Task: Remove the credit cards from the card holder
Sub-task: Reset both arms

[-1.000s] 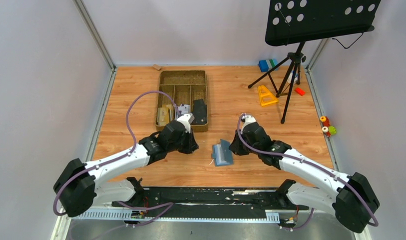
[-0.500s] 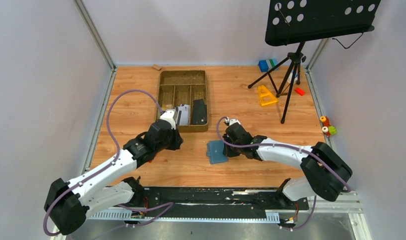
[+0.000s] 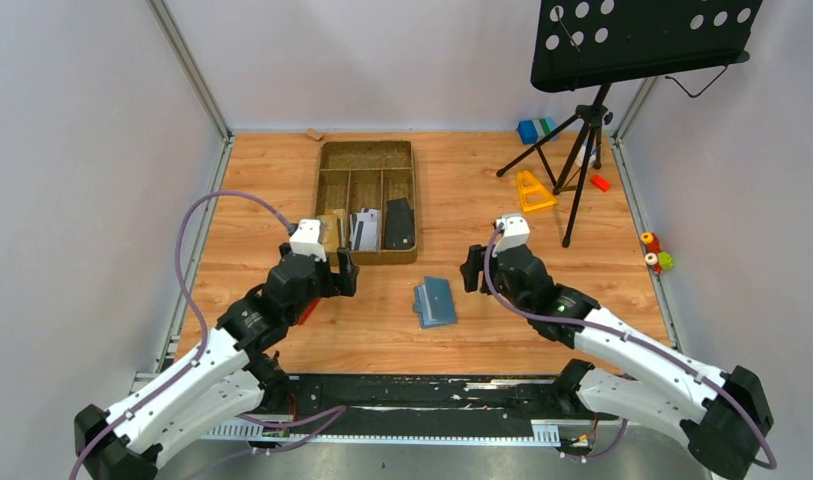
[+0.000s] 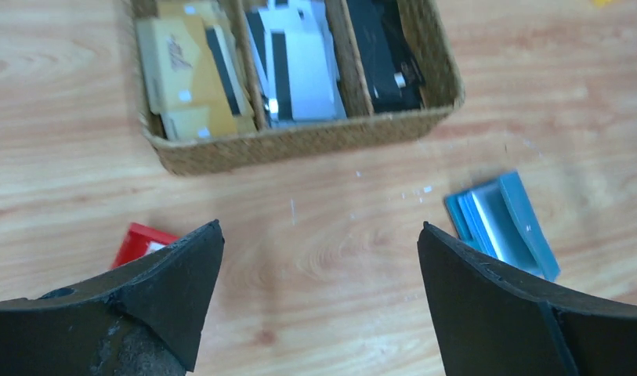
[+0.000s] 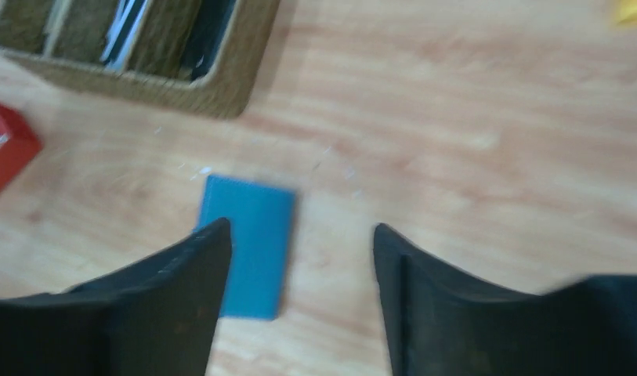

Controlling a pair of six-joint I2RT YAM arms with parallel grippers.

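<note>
The slate-blue card holder (image 3: 435,302) lies flat on the wooden table between the two arms, touched by neither gripper. In the left wrist view the card holder (image 4: 503,223) shows pale blue layers along one edge. Tan credit cards (image 4: 182,70) and grey-white credit cards (image 4: 299,63) lie in the woven tray (image 3: 325,190). My left gripper (image 3: 344,272) (image 4: 321,235) hangs open and empty over bare wood, just in front of the tray. My right gripper (image 3: 470,270) (image 5: 302,235) is open and empty, right of the card holder (image 5: 248,243).
A red block (image 4: 142,241) lies by the left gripper, half under the left arm. Dark items (image 3: 400,224) fill the tray's right compartment. A music stand (image 3: 582,120), a yellow triangle (image 3: 531,191) and a blue-green block (image 3: 533,130) stand at the back right. Small toys (image 3: 657,253) lie at the right edge.
The left gripper opened and drew back to the left. The right gripper let go of the card holder and pulled away to the right.
</note>
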